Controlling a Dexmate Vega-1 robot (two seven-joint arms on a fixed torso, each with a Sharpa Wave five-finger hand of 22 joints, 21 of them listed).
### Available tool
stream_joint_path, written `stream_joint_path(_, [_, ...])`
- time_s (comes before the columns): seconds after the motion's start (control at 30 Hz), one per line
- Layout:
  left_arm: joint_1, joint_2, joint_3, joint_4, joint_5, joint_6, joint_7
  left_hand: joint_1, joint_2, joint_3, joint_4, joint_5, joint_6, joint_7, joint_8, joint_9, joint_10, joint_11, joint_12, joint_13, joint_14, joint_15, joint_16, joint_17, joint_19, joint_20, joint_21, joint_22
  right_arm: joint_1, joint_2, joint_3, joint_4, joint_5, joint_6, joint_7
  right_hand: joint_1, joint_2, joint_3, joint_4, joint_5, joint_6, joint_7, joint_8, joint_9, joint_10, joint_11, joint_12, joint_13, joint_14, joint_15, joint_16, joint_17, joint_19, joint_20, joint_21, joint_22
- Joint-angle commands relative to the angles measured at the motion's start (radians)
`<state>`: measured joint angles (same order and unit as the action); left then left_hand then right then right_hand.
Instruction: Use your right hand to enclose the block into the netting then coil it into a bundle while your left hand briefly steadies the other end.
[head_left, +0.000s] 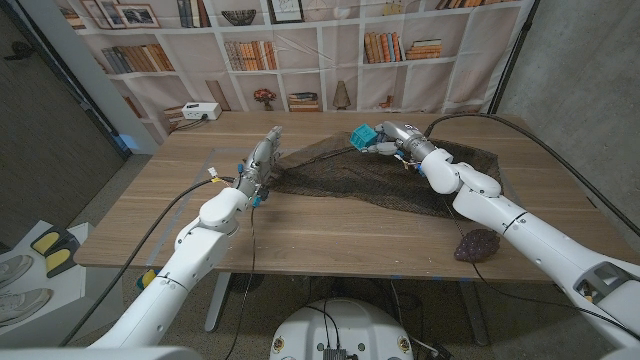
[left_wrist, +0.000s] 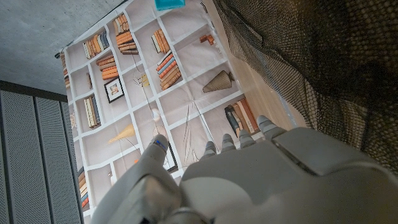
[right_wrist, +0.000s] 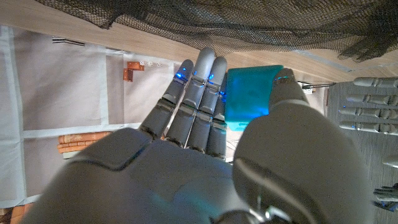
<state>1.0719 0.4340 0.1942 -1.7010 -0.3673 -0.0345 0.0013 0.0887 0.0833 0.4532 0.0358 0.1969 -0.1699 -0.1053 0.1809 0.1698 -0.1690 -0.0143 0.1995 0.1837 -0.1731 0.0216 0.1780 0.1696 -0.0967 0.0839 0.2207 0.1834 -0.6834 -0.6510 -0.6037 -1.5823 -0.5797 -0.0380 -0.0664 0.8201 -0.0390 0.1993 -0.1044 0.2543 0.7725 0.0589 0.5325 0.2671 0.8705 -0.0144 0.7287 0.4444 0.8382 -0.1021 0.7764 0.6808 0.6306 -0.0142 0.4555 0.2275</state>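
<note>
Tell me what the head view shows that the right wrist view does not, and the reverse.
Head view: the left arm, the whole dark netting spread on the wooden table, a purple lump near the front edge, a white box at the back.

Right wrist view: a close look at the fingers and thumb pinching the block.

Both: the right robot hand holding the teal block beside the netting, and the left robot hand.

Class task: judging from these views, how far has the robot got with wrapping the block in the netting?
Done: the right hand holds the teal block above the netting's far edge. In hand: bringing it to the netting, which lies spread on the table; the left hand is at its other end. Left: enclosing and coiling.
</note>
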Motion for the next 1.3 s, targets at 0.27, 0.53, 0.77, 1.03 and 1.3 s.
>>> stream_joint_path(0.27, [0.0,0.011,-0.008,0.001,-0.019,0.005,-0.023,0.007,-0.003,-0.002,-0.002,0.009,-0.055,-0.004,0.003,0.005,-0.081,0.006,0.004,0.001,-0.064,0.005,0.003,0.004,-0.001,0.003,-0.004,0.005,0.026,-0.037,-0.063,-0.013,-0.189,-0.123,0.097,0.239,0.23,0.06,0.057,-0.006,0.15,-0.084,0.012,0.045,-0.001,-0.004,0.003,-0.003,0.007,-0.079,-0.004,0.001,-0.002,-0.001,0.01,0.002])
stream_joint_path(0.53, [0.006,0.017,-0.013,-0.006,-0.023,0.009,-0.024,0.008,-0.003,-0.002,-0.003,0.009,-0.055,-0.004,0.003,0.005,-0.081,0.007,0.003,0.001,-0.065,0.005,0.003,0.004,-0.001,0.003,-0.004,0.005,0.039,-0.039,-0.085,0.001,-0.227,-0.163,0.131,0.24,0.229,0.061,0.059,-0.008,0.15,-0.084,0.015,0.047,0.001,-0.004,0.004,-0.006,0.007,-0.081,-0.007,0.001,-0.003,-0.002,0.015,0.001])
stream_joint_path(0.77, [0.009,0.021,-0.017,-0.012,-0.024,0.013,-0.022,0.008,-0.004,-0.003,-0.003,0.009,-0.055,-0.004,0.003,0.005,-0.081,0.006,0.003,0.001,-0.065,0.005,0.003,0.004,-0.001,0.003,-0.004,0.005,0.052,-0.034,-0.098,0.028,-0.236,-0.186,0.16,0.24,0.23,0.062,0.062,-0.01,0.149,-0.083,0.017,0.048,0.0,-0.004,0.006,-0.006,0.005,-0.081,-0.012,-0.003,-0.001,-0.001,0.019,0.0])
stream_joint_path(1.03, [0.009,0.022,-0.016,-0.012,-0.024,0.019,-0.021,0.008,-0.004,-0.003,-0.003,0.009,-0.054,-0.004,0.003,0.005,-0.081,0.007,0.003,0.001,-0.065,0.004,0.003,0.004,-0.001,0.003,-0.004,0.006,0.056,-0.031,-0.106,0.048,-0.24,-0.213,0.182,0.241,0.225,0.066,0.063,-0.013,0.146,-0.081,0.02,0.049,0.0,0.001,0.009,-0.005,0.005,-0.078,-0.027,-0.018,0.005,0.004,0.027,-0.003])
stream_joint_path(1.3, [-0.003,0.019,-0.009,-0.004,-0.023,0.023,-0.024,0.008,-0.004,-0.004,-0.003,0.009,-0.054,-0.004,0.003,0.005,-0.081,0.008,0.003,0.001,-0.064,0.004,0.003,0.004,0.0,0.004,-0.004,0.006,0.074,-0.036,-0.111,0.062,-0.214,-0.213,0.249,0.163,0.23,0.059,0.126,-0.035,0.108,-0.058,-0.006,0.03,-0.037,0.037,-0.014,-0.019,-0.016,-0.04,-0.086,-0.071,-0.02,0.026,0.031,-0.01])
